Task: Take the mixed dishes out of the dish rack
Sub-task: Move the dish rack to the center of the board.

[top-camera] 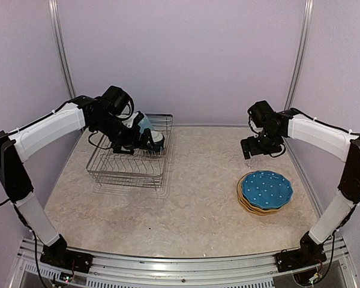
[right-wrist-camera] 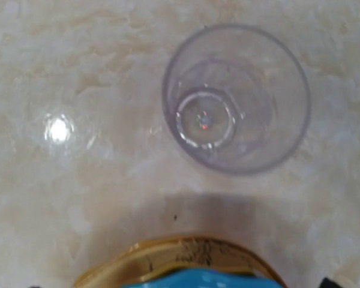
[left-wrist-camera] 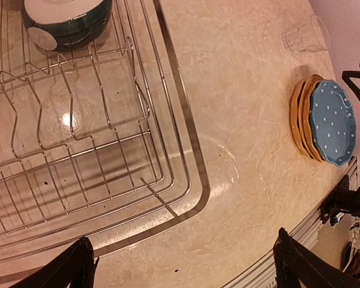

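The dish rack (top-camera: 129, 168) stands at the left; most of its prongs are bare in the left wrist view (left-wrist-camera: 108, 150). The dark-teal bowl with white inside (left-wrist-camera: 66, 21) sits at the rack's far end, also seen from above (top-camera: 158, 140). My left gripper (top-camera: 149, 143) hovers over the rack beside the bowl, open and empty, fingers (left-wrist-camera: 78, 267) spread wide. The small clear glass (right-wrist-camera: 236, 99) stands upright on the table, free, below my right gripper (top-camera: 250, 151), which is open. The blue white-dotted plate (top-camera: 266, 188) tops the plate stack. The mugs are not clearly visible.
The plate stack's orange-yellow rim (right-wrist-camera: 180, 258) lies close to the glass, on the near side. A light blue shape (top-camera: 145, 124) shows behind my left wrist; I cannot tell what it is. Walls and frame posts close in the back and sides.
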